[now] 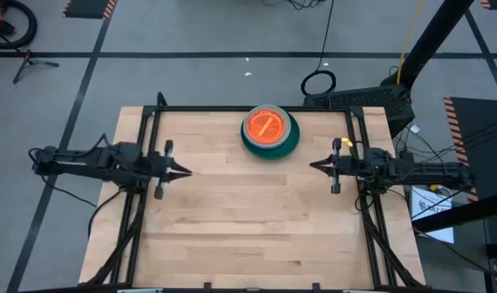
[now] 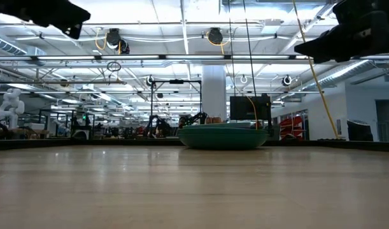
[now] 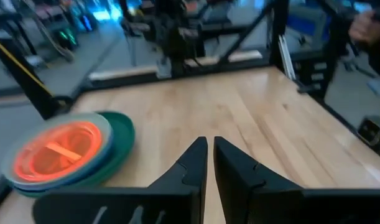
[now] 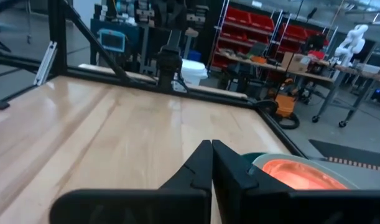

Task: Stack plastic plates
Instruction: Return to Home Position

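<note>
At the left side of the tabletop [image 1: 248, 228], the left claw [image 1: 185, 172] hangs above the wood, its fingers clenched together on nothing, tips aimed inward. Between the two arms, near the far edge, the plastic plates [image 1: 270, 133] sit in a single stack: a dark green plate [image 1: 293, 142] at the bottom, paler rims above it, an orange plate [image 1: 267, 124] glowing on top. At the right side, the right claw [image 1: 315, 165] hangs facing its partner, likewise clenched and empty, apart from the stack.
</note>
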### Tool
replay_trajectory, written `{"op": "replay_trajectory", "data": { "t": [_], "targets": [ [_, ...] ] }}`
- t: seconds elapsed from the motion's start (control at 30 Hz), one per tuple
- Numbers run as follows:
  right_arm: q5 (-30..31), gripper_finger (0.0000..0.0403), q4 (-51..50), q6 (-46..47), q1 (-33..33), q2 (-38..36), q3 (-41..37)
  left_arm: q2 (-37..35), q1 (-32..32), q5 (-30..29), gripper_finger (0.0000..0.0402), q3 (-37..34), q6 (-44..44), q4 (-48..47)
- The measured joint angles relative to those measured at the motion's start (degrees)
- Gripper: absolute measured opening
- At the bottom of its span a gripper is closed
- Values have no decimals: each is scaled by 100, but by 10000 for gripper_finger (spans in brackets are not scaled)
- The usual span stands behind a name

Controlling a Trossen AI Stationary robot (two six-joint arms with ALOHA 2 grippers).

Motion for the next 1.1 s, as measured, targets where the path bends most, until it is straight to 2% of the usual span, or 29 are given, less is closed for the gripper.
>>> {"op": "replay_trajectory", "data": {
  "t": [0.33,0.53,0.83,1.1],
  "targets": [
    [-147,0,48,2,-2,-839,-327,-1767,-13,-160,35,-674,-54,115],
    [-149,0,43,107,-2,-1592,-664,-2469,-15,-470,35,-953,-153,120],
    [-166,0,66,306,-9,-1676,-985,-2484,-9,-585,35,-1343,-302,189],
    [-310,0,-232,319,-9,-1678,-1033,-2486,-9,-583,35,-2204,-218,1393]
  ]
}}
